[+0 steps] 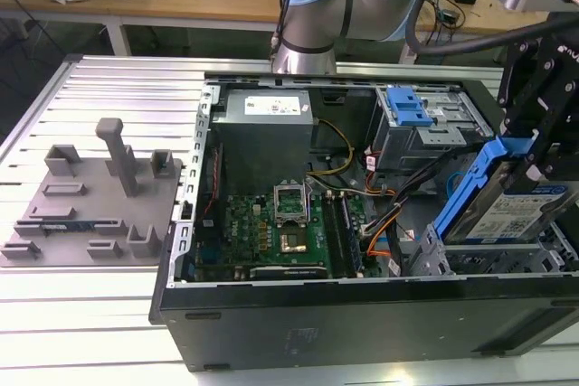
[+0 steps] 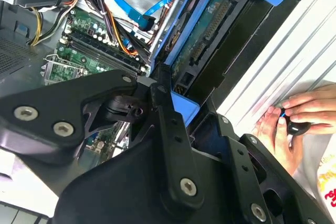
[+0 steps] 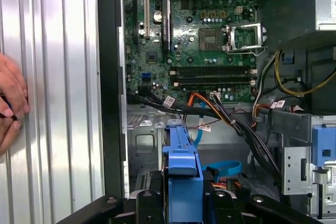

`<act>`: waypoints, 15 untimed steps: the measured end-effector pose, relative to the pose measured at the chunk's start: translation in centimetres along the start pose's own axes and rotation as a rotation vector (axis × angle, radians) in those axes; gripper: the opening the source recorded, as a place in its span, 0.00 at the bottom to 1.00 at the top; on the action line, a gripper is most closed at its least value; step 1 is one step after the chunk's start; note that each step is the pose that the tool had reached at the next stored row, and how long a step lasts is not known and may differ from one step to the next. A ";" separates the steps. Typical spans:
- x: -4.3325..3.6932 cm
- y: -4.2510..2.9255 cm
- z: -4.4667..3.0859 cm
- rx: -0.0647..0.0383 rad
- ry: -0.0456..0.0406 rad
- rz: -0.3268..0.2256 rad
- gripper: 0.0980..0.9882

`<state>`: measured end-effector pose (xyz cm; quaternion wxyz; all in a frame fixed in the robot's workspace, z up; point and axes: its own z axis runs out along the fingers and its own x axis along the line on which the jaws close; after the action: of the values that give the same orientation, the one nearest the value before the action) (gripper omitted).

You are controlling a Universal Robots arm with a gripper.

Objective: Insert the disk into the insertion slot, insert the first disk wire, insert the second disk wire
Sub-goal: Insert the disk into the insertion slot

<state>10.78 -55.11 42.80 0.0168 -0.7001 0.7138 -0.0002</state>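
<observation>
The disk (image 1: 517,212), a silver drive with a white-and-blue label in a bright blue carrier, hangs tilted at the exterior view's right. It is over the front corner of the open computer case. My black gripper (image 1: 536,153) is shut on it from above. Just below the disk sits the insertion slot (image 1: 484,261), a grey perforated metal cage. The second wrist view has the disk's green circuit underside (image 2: 209,27) running away from my gripper (image 2: 177,104). In the first wrist view the blue carrier's end (image 3: 181,153) sticks out between the fingers.
A taller grey cage with a blue latch (image 1: 412,115) stands behind the slot. The motherboard (image 1: 280,232), the power supply (image 1: 267,119) and loose cables (image 1: 384,214) fill the case. A grey fixture plate (image 1: 90,201) lies on the table. A person's hands (image 2: 283,124) rest beside the case.
</observation>
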 end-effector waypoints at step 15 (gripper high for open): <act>0.06 0.05 2.14 0.000 0.0005 0.000 0.38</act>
<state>10.79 -55.12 40.66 0.0166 -0.7001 0.7138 -0.0003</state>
